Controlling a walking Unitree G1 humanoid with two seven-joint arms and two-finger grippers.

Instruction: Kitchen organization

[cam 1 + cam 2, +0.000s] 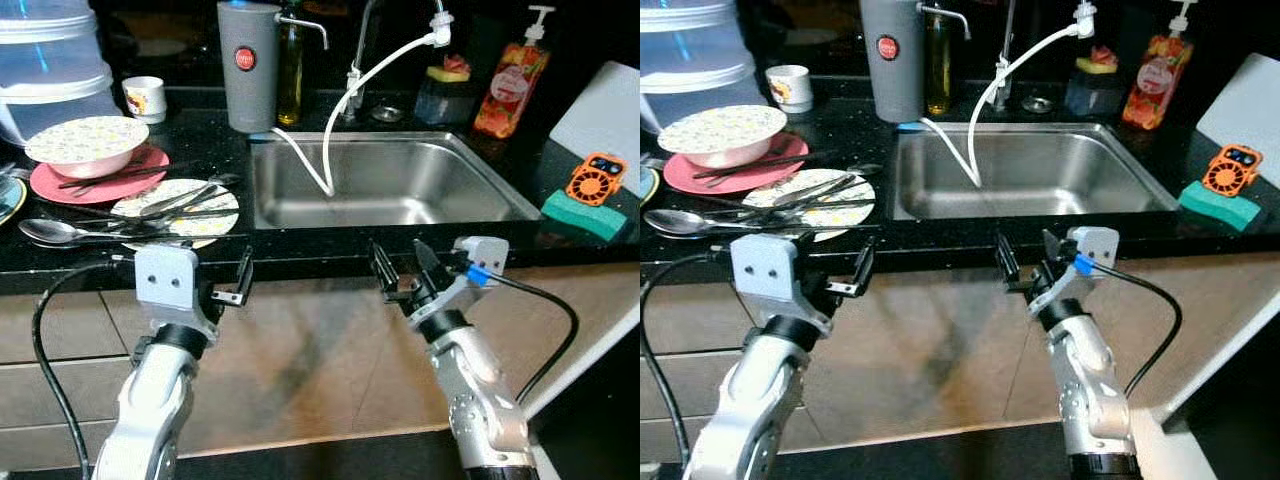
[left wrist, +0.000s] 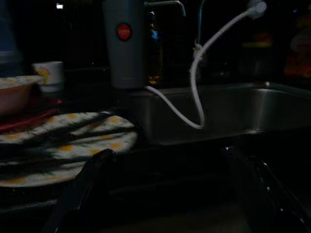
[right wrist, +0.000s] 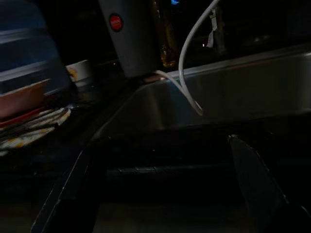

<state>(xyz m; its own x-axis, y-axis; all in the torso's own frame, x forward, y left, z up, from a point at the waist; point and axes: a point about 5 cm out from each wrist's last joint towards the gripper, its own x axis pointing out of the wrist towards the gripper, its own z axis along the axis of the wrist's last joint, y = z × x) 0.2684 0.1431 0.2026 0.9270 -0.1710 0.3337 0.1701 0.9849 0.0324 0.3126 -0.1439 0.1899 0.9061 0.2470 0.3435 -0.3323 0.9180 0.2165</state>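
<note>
Dishes are stacked on the black stone counter (image 1: 480, 150) left of the stainless steel sink (image 1: 390, 180): a flowered white plate (image 1: 180, 205) crossed by dark chopsticks (image 1: 165, 212), a red plate (image 1: 95, 182) bearing a patterned bowl (image 1: 85, 143), and a metal spoon (image 1: 50, 231) at the edge. Left gripper (image 1: 232, 285) and right gripper (image 1: 400, 270) are held before the counter front, both spread wide and empty.
</note>
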